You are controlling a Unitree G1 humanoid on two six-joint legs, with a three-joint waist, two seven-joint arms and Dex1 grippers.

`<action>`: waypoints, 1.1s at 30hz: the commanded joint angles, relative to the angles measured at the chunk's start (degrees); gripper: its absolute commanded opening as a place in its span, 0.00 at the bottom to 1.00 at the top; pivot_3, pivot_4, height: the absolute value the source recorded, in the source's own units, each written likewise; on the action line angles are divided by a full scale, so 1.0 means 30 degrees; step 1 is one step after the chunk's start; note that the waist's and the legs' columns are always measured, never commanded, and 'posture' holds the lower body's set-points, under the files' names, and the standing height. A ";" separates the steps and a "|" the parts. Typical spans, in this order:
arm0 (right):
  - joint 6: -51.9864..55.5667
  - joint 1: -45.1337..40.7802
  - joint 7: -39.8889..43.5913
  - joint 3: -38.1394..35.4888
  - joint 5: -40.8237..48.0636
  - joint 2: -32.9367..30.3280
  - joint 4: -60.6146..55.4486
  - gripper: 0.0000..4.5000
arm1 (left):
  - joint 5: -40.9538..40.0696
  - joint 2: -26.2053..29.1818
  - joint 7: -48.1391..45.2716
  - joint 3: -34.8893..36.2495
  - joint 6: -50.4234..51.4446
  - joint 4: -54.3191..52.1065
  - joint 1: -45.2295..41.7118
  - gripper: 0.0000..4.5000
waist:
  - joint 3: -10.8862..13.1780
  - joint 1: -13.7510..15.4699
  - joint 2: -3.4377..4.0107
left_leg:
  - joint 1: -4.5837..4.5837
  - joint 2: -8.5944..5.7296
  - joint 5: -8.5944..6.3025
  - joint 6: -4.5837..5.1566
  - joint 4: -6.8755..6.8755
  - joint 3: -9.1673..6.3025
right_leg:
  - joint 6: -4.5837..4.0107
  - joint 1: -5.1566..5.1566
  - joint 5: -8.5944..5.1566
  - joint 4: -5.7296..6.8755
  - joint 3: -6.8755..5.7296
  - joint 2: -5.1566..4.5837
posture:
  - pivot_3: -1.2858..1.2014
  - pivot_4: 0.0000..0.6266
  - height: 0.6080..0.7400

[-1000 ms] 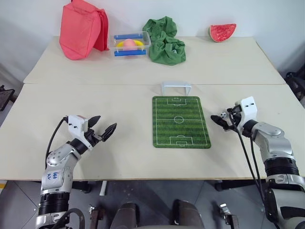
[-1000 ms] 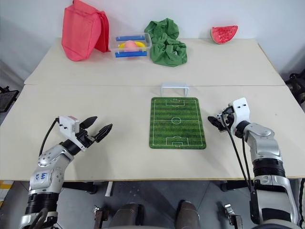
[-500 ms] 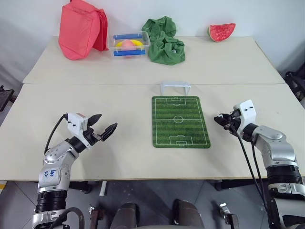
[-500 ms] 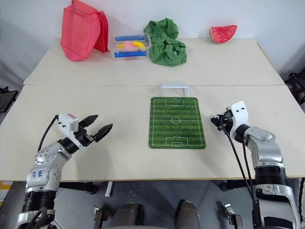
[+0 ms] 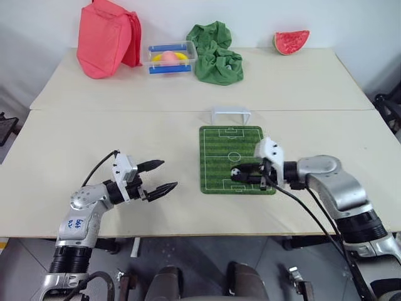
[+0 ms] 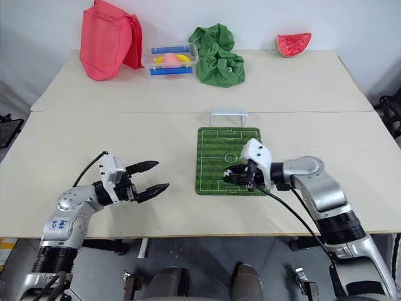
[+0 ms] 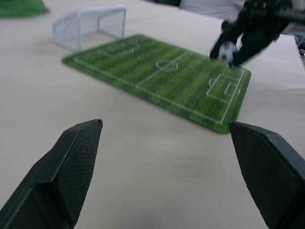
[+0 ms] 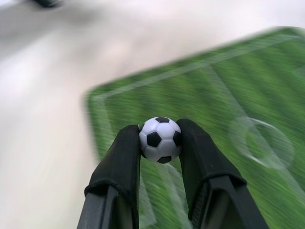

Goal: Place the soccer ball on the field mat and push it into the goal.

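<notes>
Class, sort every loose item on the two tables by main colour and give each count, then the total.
Red: 2, red fabric bag, watermelon slice
Green: 2, striped green field mat, crumpled dark green cloth
White: 2, white goal frame, black-patched soccer ball
Clear: 1, blue-handled plastic box
Total: 7

the mat [image 8: 224,95] is blurred in the right wrist view; its lines smear, and its far side runs off the picture's edge. the ball [image 8: 160,140] is partly covered by the two fingers [image 8: 119,167] that pinch it. in the left wrist view the right gripper [image 7: 238,40] is blurred and cut by the top edge, and the green cloth [image 7: 21,6] shows as a corner only. contents of the clear box [image 5: 170,56] too small to tell. red bag [image 5: 106,37] cut by the top edge.
</notes>
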 commanded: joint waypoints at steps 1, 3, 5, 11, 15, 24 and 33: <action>-0.1463 -0.0977 0.1442 0.0823 -0.0717 0.0282 0.1070 0.19 | 0.0190 -0.0114 -0.0980 -0.0286 -0.1707 -0.0124 0.0373 1.00 | 0.0000 -0.0019 -0.0001 | 0.0000 0.0003 -0.0001 0.0000 0.0001 0.0000 | -0.0001 0.0000 0.0000 0.0000 -0.0001 0.0002 | 0.52 0.24 1.00; -0.1922 -0.1328 0.1815 0.1062 -0.0993 0.0493 0.1772 0.19 | 0.0336 -0.0198 -0.1307 -0.0437 -0.2543 -0.0080 0.0754 1.00 | 0.0000 -0.0040 0.0000 | 0.0003 0.0011 -0.0003 -0.0004 -0.0006 -0.0001 | -0.0001 -0.0001 0.0001 0.0001 -0.0003 0.0009 | 0.52 0.24 1.00; -0.2333 -0.1577 0.2022 0.1076 -0.1223 0.0678 0.2515 0.19 | 0.0470 -0.0196 -0.1562 -0.0552 -0.3166 -0.0038 0.1161 1.00 | 0.0000 -0.0045 -0.0001 | 0.0002 0.0010 -0.0003 -0.0004 -0.0009 0.0000 | -0.0002 -0.0005 0.0000 0.0001 -0.0004 0.0009 | 0.52 0.24 1.00; -0.3285 -0.1601 0.2457 0.0638 -0.1794 0.0427 0.4071 0.19 | 0.0905 -0.0019 -0.1600 -0.0474 -0.4597 -0.0010 0.2302 1.00 | 0.0000 -0.0046 0.0000 | 0.0001 0.0010 -0.0003 -0.0004 0.0001 0.0001 | -0.0003 -0.0004 0.0001 0.0003 -0.0003 0.0010 | 0.52 0.24 1.00; -0.3678 -0.1265 0.2708 0.0756 -0.2118 0.0422 0.4481 0.19 | 0.0986 -0.0053 -0.1463 -0.0513 -0.4843 0.0224 0.2239 1.00 | 0.0000 -0.0030 0.0001 | 0.0000 0.0011 -0.0003 -0.0005 0.0006 0.0000 | -0.0003 -0.0004 0.0001 0.0008 -0.0003 0.0009 | 0.52 0.24 1.00; -0.4230 -0.1227 0.2575 0.0620 -0.2446 0.0890 0.5526 0.19 | 0.1143 0.0132 -0.1343 -0.0418 -0.5068 0.0648 0.1838 1.00 | 0.0000 -0.0061 0.0002 | 0.0004 0.0014 -0.0004 -0.0006 0.0011 0.0002 | -0.0004 -0.0004 0.0002 0.0018 -0.0002 0.0010 | 0.52 0.24 1.00; -0.4349 -0.1136 0.2896 0.0626 -0.2407 0.0917 0.5453 0.45 | 0.1089 0.0243 -0.1214 -0.0488 -0.4918 0.0617 0.1708 1.00 | 0.0000 -0.0060 0.0002 | 0.0003 0.0017 -0.0004 -0.0006 0.0045 0.0002 | -0.0010 -0.0002 0.0006 0.0037 0.0002 0.0009 | 0.52 0.24 1.00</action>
